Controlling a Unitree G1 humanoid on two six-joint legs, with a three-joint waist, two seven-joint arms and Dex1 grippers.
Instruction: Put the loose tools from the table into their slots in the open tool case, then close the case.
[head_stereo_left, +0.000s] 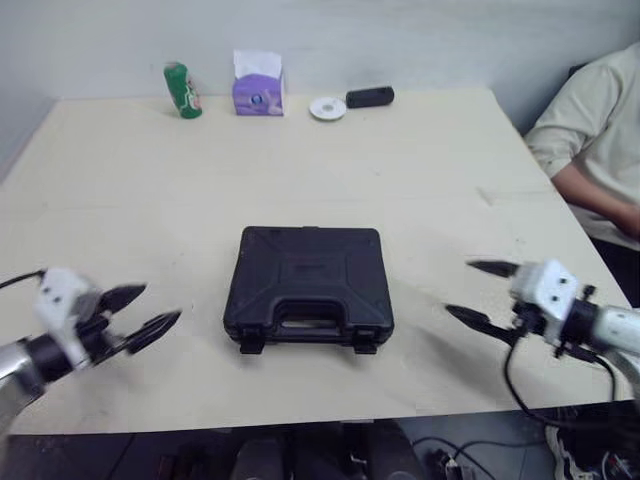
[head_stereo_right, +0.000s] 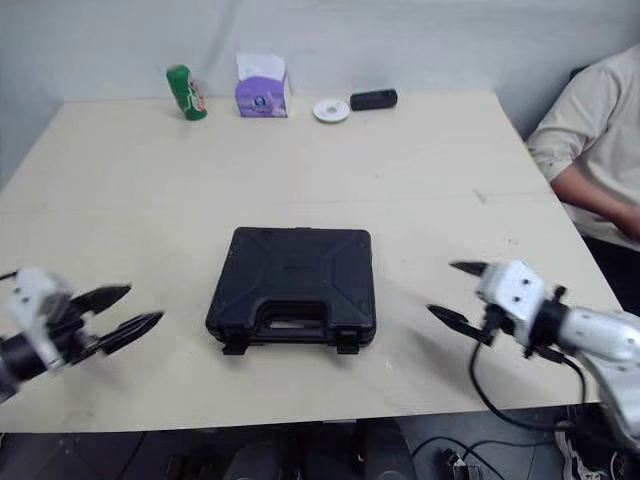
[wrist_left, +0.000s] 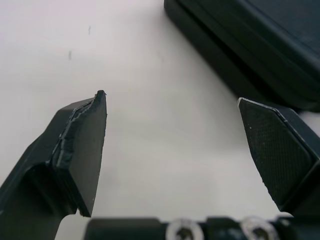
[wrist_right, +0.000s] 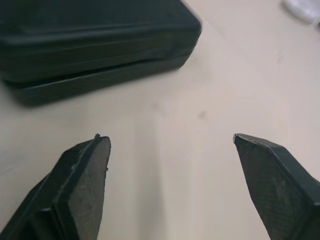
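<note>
Centrally, closed tool case (head_stereo_left: 308, 283) on pale table (head_stereo_left: 420, 180), left pincer (head_stereo_left: 162, 303) and right pincer (head_stereo_left: 458, 287) released, grey wall (head_stereo_left: 450, 40)

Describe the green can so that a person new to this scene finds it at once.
On the pale table, four small things line the far edge. The can is the leftmost, next to a purple tissue box. It alone is green.

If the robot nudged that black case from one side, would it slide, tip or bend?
The black case lies flat and wide on the table, so it would probably slide, not tip. Its moulded shell looks rigid and unlikely to bend. The table looks smooth, so it may slide easily.
</note>
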